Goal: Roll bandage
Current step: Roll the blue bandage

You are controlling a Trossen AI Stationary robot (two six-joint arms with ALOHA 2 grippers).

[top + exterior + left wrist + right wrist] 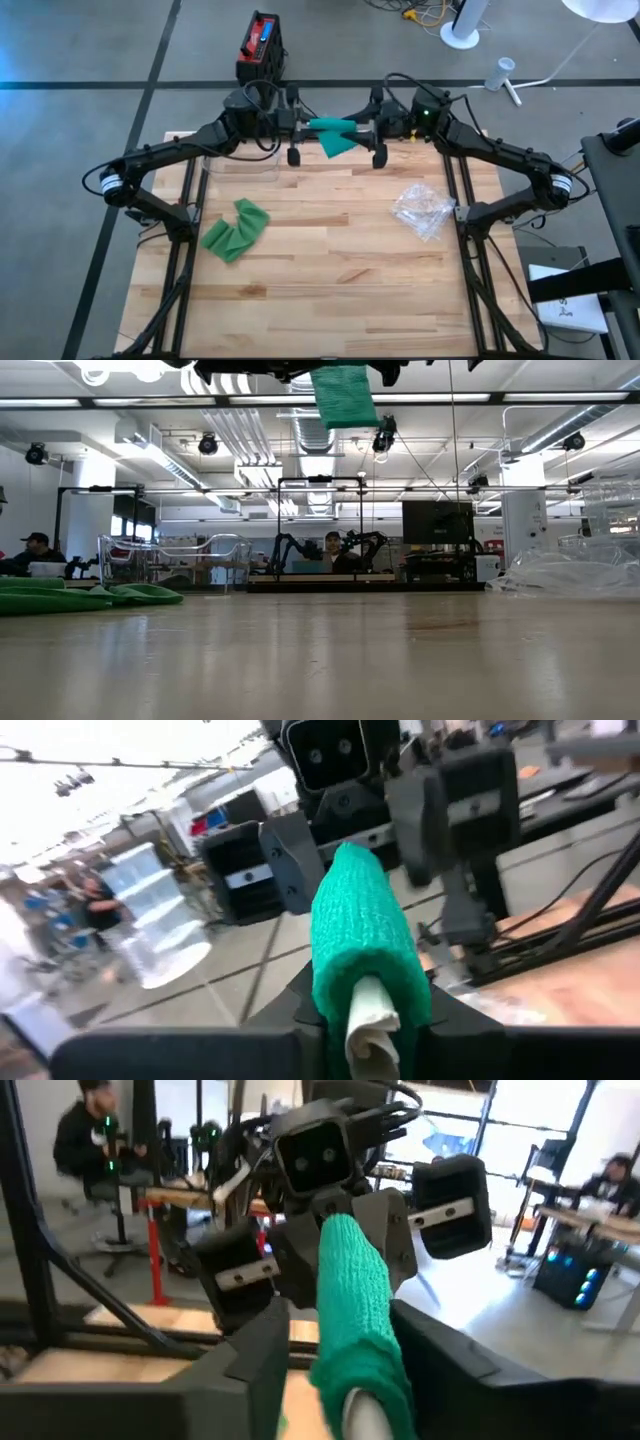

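A green bandage roll [328,125] is held level in the air above the table's far edge, between my two grippers. A loose tail [339,143] hangs from it, and that tail [343,395] also shows in the low view. My left gripper [368,1020] is shut on the roll's left end, where a white core [370,1020] sticks out. My right gripper [355,1380] is open, its fingers standing on either side of the roll's right end [355,1340]. A second green bandage [235,230] lies crumpled on the table at the left. My left gripper pinches the roll's left end [340,990] between its two fingers [300,1015], coming level from the table's left along the roll. The roll is clear of the table and runs level toward my right gripper, its tail hanging slack below.
A clear container [240,165] stands on the table at the far left, under my left arm. A crumpled clear plastic bag [425,208] lies at the right. A red and black box [262,45] sits on the floor beyond the far edge. People sit in the room behind.
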